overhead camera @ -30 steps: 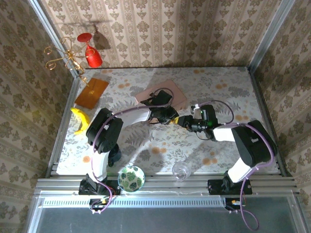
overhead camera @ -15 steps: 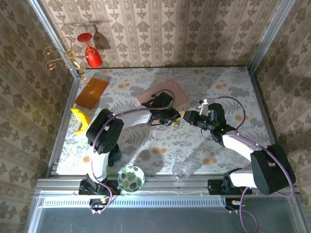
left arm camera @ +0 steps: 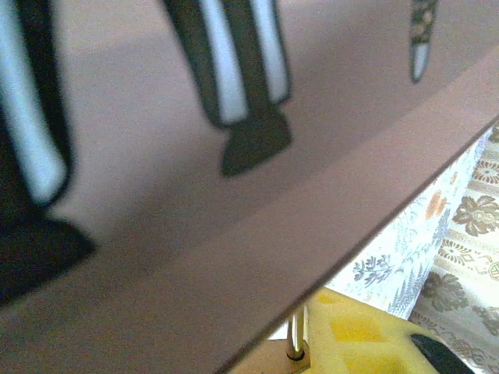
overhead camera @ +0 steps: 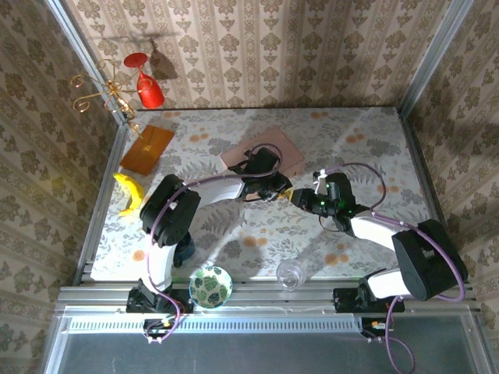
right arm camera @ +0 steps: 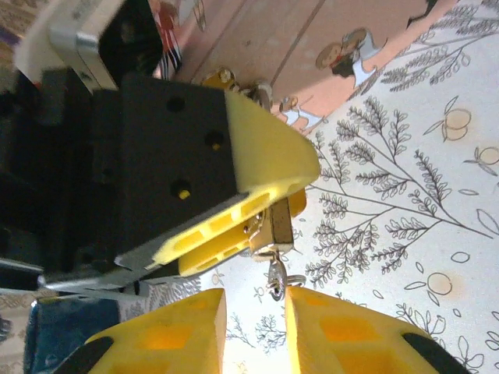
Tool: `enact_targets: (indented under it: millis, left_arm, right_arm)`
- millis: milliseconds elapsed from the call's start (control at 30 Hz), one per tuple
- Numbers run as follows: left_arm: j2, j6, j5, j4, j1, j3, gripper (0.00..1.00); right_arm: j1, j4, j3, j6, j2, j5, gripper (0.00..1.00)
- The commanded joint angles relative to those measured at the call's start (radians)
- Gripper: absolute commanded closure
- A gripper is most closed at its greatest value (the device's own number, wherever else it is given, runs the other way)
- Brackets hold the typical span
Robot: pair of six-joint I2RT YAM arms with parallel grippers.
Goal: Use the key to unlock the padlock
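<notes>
Step in hand: getting a grip on the key. The left gripper (right arm camera: pixel 263 220) has its jaws clamped on the padlock (right arm camera: pixel 274 226), which sits between the two grippers, just beside the near edge of the pink box (overhead camera: pixel 284 152). The key (right arm camera: pixel 274 279) hangs from the padlock's lower end. It looks seated in the keyhole, but it is too small for me to be sure. The right gripper (right arm camera: pixel 255 312) faces it with its jaws narrow, a gap showing, and the key just at their mouth. I judge it not pinched yet.

Next: bring the right gripper forward, close on the key's head, then twist while the left holds firm. The part is small, so there is little room for misalignment.

Surroundings: a floral cloth covers the tabletop (overhead camera: pixel 234 226), with patterned wallpaper and metal frame posts around it. A banana (overhead camera: pixel 127 191), a wooden board (overhead camera: pixel 146 148) and a red glass (overhead camera: pixel 144 86) are at the far left. A green bowl (overhead camera: pixel 210 286) and a clear glass (overhead camera: pixel 290 273) stand at the near edge.
</notes>
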Motion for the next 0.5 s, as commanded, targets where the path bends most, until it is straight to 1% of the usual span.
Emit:
enact_targets:
  millis: [0, 267, 300, 467]
  left_arm:
    - [0.051, -0.062, 0.094, 0.019, -0.016, -0.013, 1.00]
    - [0.043, -0.072, 0.085, 0.039, -0.016, -0.025, 1.00]
    - [0.044, -0.074, 0.085, 0.043, -0.016, -0.027, 1.00]
    - [0.042, -0.085, 0.083, 0.053, -0.019, -0.029, 1.00]
  right_arm:
    - [0.016, -0.006, 0.014, 0.004, 0.021, 0.035, 0.71]
    - [0.017, -0.024, 0.018, -0.013, 0.002, 0.049, 0.70]
    - [0.019, -0.029, 0.018, -0.017, -0.031, 0.052, 0.70]
    - [0.021, -0.055, 0.021, -0.032, -0.064, 0.072, 0.72]
